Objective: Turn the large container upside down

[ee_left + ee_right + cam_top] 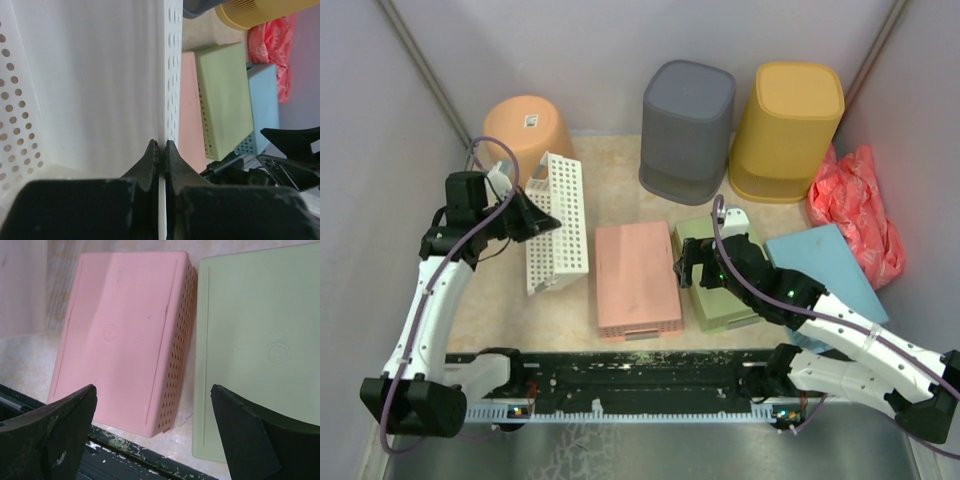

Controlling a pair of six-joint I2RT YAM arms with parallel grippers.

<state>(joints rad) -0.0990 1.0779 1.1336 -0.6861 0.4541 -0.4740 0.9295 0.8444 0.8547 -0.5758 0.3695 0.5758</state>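
Pinching a thin wall of the large white container [558, 222], the left claw [542, 222] is seen clamped on it, with only the plastic edge between the two almost closed fingers [150, 160]. The container is tipped up onto one long side on the table [615, 165], so that a perforated wall faces upward. Its smooth inner floor and hole-dotted side fill the left wrist view directly ahead of that claw and to its left. Beyond the gripped wall, on the side away from the left claw, a pink basket [636, 278] is laid bottom up, with a green basket [720, 310] just beside it and a blue basket [830, 260] further out. The right claw [688, 268] is held wide apart with nothing between its fingers, above the gap where the pink and green baskets meet. In its wrist view the pink basket [120, 335] is shown above and left of the opening and the green one [260, 340] above and right. Far ahead of both claws, against the back wall, an orange tub [527, 130], a grey bin [687, 130] and a yellow bin [787, 130] are stood upside down. A red bag [860, 205] is slumped beside the yellow bin.
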